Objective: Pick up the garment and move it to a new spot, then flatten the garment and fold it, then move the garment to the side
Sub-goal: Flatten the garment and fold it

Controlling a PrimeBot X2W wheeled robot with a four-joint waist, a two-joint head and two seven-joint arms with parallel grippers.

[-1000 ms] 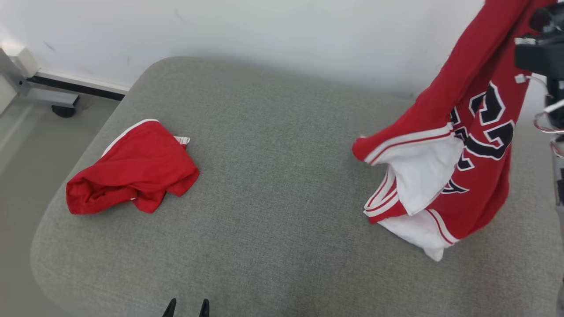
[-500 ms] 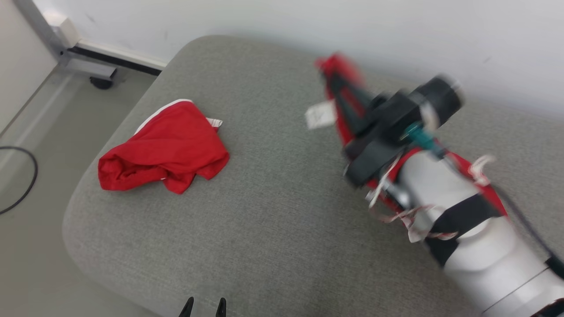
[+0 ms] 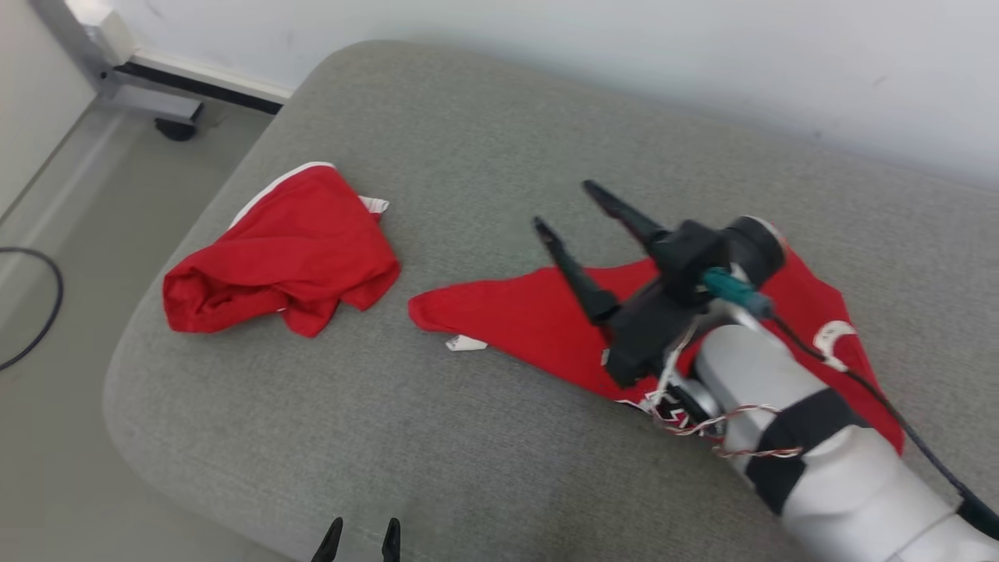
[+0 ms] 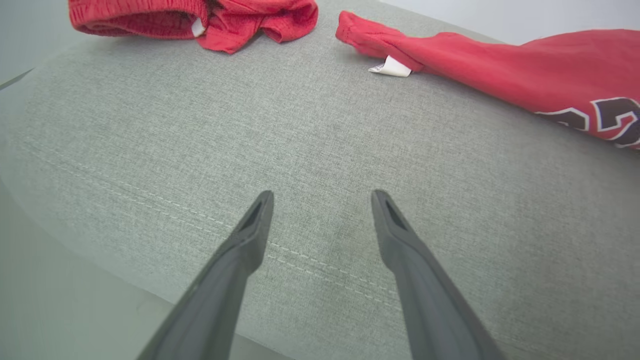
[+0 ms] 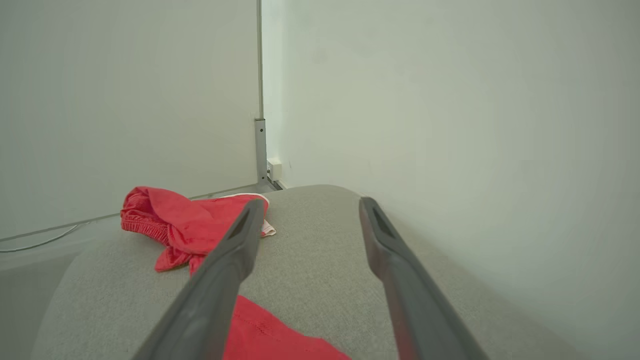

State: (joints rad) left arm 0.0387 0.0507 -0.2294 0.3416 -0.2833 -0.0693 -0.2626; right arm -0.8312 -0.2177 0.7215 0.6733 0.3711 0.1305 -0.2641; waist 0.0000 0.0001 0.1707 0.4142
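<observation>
A red jersey (image 3: pixel 538 320) with dark numerals lies spread on the grey cushion (image 3: pixel 468 437), a white tag at its left tip; the left wrist view shows the jersey (image 4: pixel 500 65) at upper right. Above it my right gripper (image 3: pixel 563 207) is open and empty, fingers pointing up-left, the forearm covering the jersey's middle. In the right wrist view, the jersey (image 5: pixel 280 335) is a red patch below the fingers. My left gripper (image 3: pixel 359 538) hovers open over the cushion's front edge, and the left wrist view shows that gripper (image 4: pixel 322 197) holding nothing.
A second red garment, crumpled shorts (image 3: pixel 273 254) with white trim, lies at the cushion's left end. Behind the cushion is a white wall (image 3: pixel 624 47). A metal frame with a caster (image 3: pixel 168 125) and a black cable (image 3: pixel 31 312) are on the floor at left.
The right gripper has let go of the jersey, which hung from it a second ago and now lies on the cushion. The gripper came down and opened. The head camera shifted.
</observation>
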